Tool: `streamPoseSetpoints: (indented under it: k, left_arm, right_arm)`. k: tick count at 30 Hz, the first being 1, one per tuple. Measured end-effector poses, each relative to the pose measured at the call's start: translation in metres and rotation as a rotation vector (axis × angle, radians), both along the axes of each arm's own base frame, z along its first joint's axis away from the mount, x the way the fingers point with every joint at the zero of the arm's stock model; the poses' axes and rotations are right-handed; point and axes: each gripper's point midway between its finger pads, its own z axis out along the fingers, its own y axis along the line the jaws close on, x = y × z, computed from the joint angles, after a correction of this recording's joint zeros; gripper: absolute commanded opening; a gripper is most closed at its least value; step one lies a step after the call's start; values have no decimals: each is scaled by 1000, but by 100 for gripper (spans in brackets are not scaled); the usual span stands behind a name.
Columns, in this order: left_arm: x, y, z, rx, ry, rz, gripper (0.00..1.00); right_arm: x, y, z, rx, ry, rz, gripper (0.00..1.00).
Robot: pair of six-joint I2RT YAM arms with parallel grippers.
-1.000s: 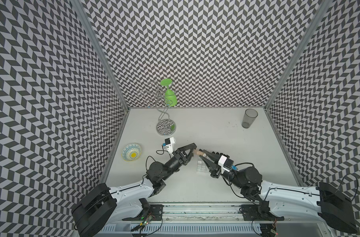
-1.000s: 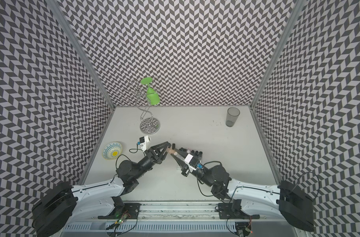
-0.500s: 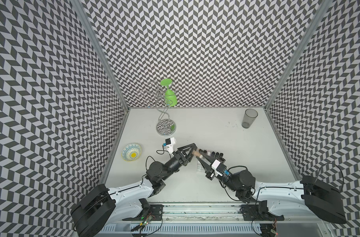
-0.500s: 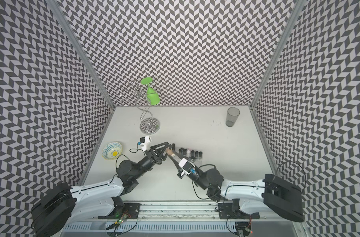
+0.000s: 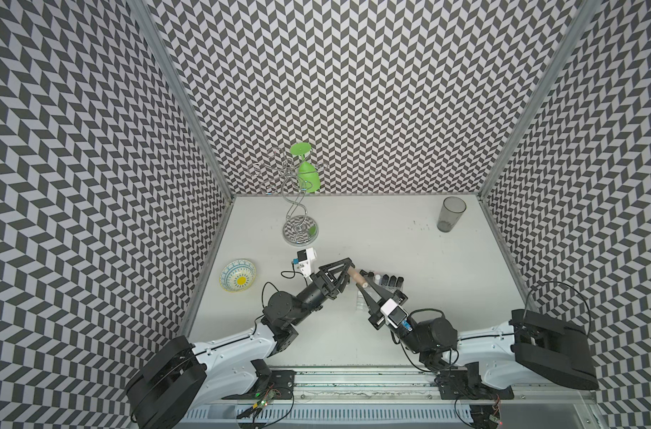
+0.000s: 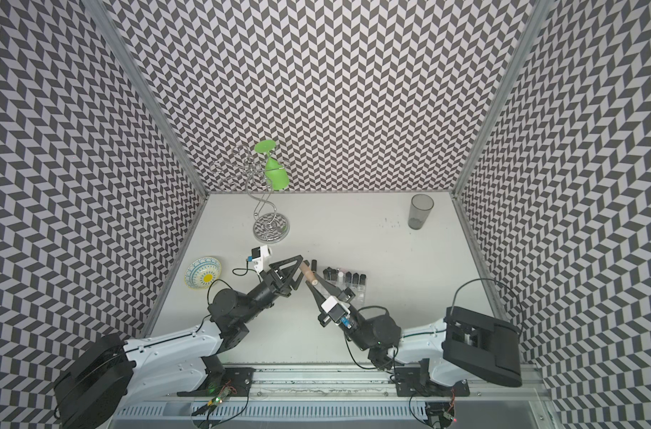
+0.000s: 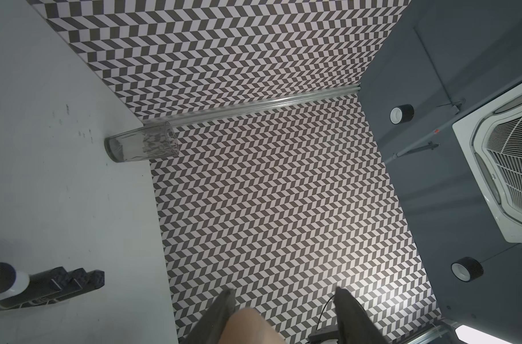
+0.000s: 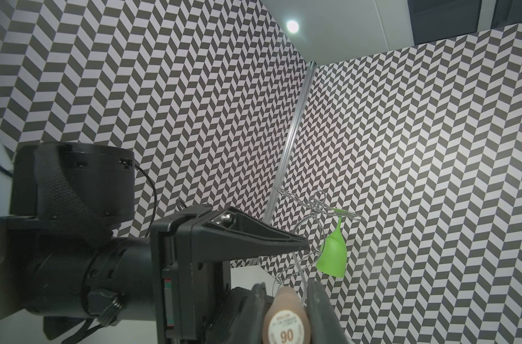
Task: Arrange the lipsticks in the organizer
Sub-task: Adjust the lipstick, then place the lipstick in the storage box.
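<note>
A beige lipstick (image 5: pixel 356 279) (image 6: pixel 309 276) hangs over the table between both arms. My right gripper (image 5: pixel 365 286) (image 8: pixel 286 286) is shut on its labelled end (image 8: pixel 286 323). My left gripper (image 5: pixel 350 273) (image 7: pixel 283 290) is open, and the tube's other end (image 7: pixel 247 324) sits between its jaws, against one finger (image 7: pixel 221 306). Just right of them, the clear organizer (image 5: pixel 361 305) (image 6: pixel 358 294) holds a row of several upright lipsticks (image 5: pixel 387 280) (image 6: pixel 344 276), mostly black. One black lipstick (image 6: pixel 313 264) stands apart on the left.
A wire stand (image 5: pixel 300 230) carrying a green glass (image 5: pixel 309 178) stands at the back left. A grey tumbler (image 5: pixel 451 213) (image 7: pixel 143 143) stands at the back right. A patterned bowl (image 5: pixel 237 275) lies near the left wall.
My right arm's wrist has sunk a little, still holding the beige lipstick. The tube's far end stays between the left jaws. The left arm has barely moved.
</note>
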Motion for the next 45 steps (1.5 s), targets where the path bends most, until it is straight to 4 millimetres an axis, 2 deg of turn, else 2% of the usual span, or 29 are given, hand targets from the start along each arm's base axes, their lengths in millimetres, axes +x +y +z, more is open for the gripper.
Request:
streamPoseSetpoints:
  k: [1,4,8,11,18,20,22,23,24,26,27,30,34,36,38,40,41,43,45]
  left_arm:
    - [3,0,-3,5,12,7,43]
    - [12,2,-13,25,41,36,42]
    - [16,4,-16,28,51,59,39]
    - [16,7,-14,28,48,70,28]
    - [12,9,-9,24,35,68,26]
    - [12,9,-9,25,35,67,21]
    - [12,9,-9,25,33,66,14]
    - [10,8,-8,24,30,56,7]
    - [9,7,-6,23,21,48,0]
    - [6,7,-5,26,8,39,0]
    - [6,8,-3,31,-6,42,0]
    - [10,14,0,60,-48,79,0]
    - [26,9,13,228,-168,180,0]
    - [32,-1,31,334,-262,244,0]
    - [34,-7,40,408,-349,289,0]
    - [38,-12,30,507,-396,321,0]
    - [44,-14,17,579,-409,338,0]
    - [54,-21,-12,710,-422,346,0]
    - [62,-27,-44,846,-431,344,0]
  right_arm:
    - [1,3,-5,-24,-5,-13,16]
    - [6,12,-16,-77,-10,-54,16]
    - [7,16,-25,-117,-12,-83,16]
    - [6,16,-26,-130,-20,-97,17]
    - [7,17,-25,-143,-33,-116,21]
    - [8,17,-26,-143,-32,-117,25]
    - [7,17,-26,-143,-30,-119,32]
    - [7,17,-26,-143,-29,-118,42]
    - [7,17,-27,-142,-25,-119,62]
    - [7,15,-28,-140,-20,-117,88]
    - [6,12,-29,-138,-14,-115,94]
    - [-1,0,-24,-107,1,-101,100]
    - [-11,-38,1,32,47,-99,95]
    - [-5,-60,26,154,127,-96,94]
    - [16,-73,51,238,228,-100,92]
    - [40,-88,68,298,313,-116,89]
    - [52,-98,69,320,359,-131,89]
    - [67,-114,56,335,449,-156,90]
    - [74,-121,32,317,548,-153,90]
